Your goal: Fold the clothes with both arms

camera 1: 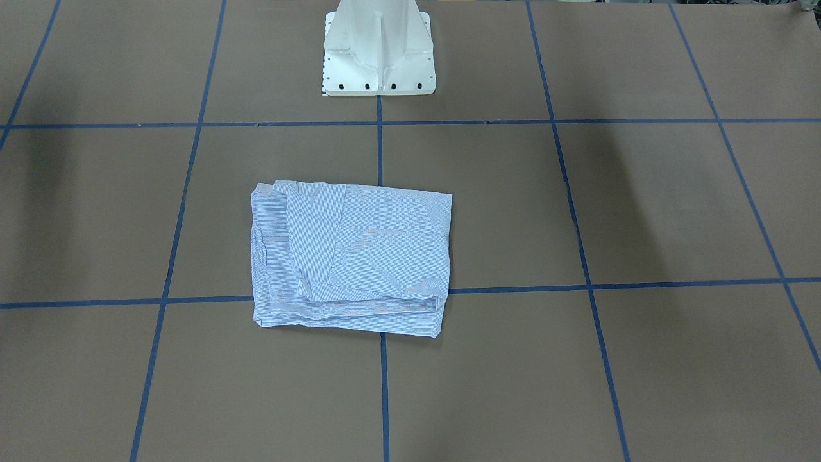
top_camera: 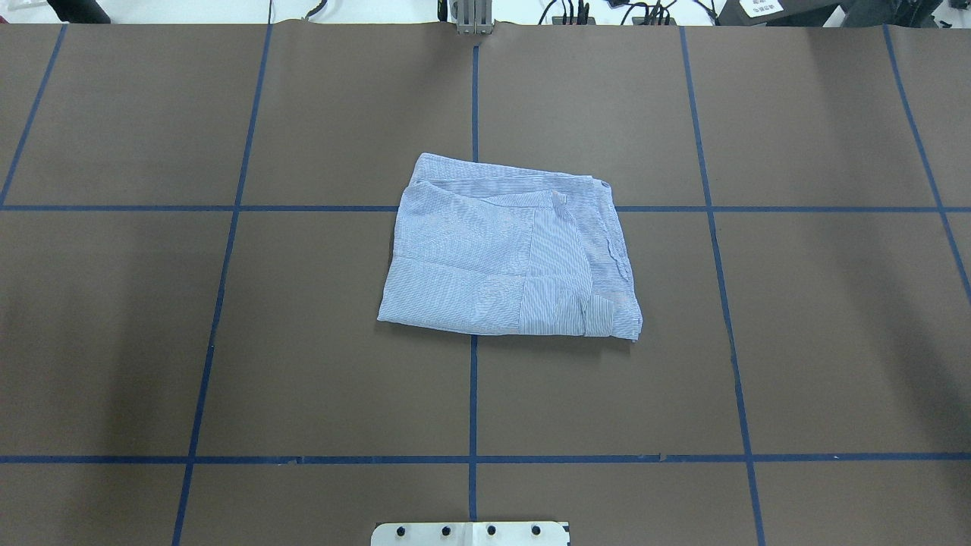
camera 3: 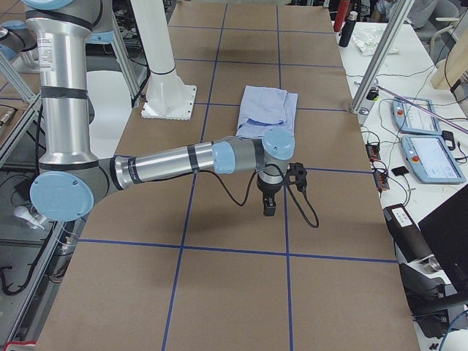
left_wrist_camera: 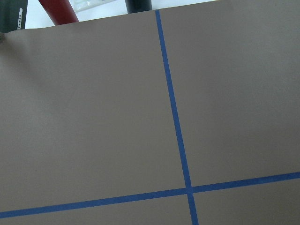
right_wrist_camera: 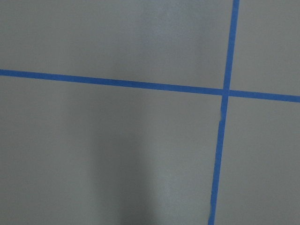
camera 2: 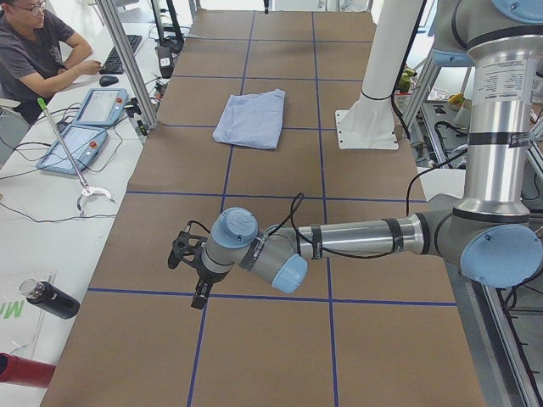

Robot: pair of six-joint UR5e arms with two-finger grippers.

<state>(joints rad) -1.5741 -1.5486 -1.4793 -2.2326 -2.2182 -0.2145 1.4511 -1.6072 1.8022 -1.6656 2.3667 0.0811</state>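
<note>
Closest at the robot's left table end, the left arm [camera 2: 356, 237] stretches out level from its elbow over the brown table [camera 2: 254, 339], with the wrist bent so that the left gripper [camera 2: 201, 297] points down at a slant. Its jaws are parted wide. At the opposite end the right arm [camera 3: 168, 161] holds a similar pose, and the right gripper [camera 3: 269, 208] is just as wide open. Both arms fall outside the overhead and front views, which catch only the white pedestal [camera 1: 378, 58].

Mid-table, just in front of that pedestal, the shirt [top_camera: 493, 258] lies folded into a flat, layered, roughly square packet. It is light blue with fine white stripes and sits across a crossing of the blue tape lines [top_camera: 473, 394]. Collar and buttons are lost in the folds. It is well apart from both grippers.
</note>
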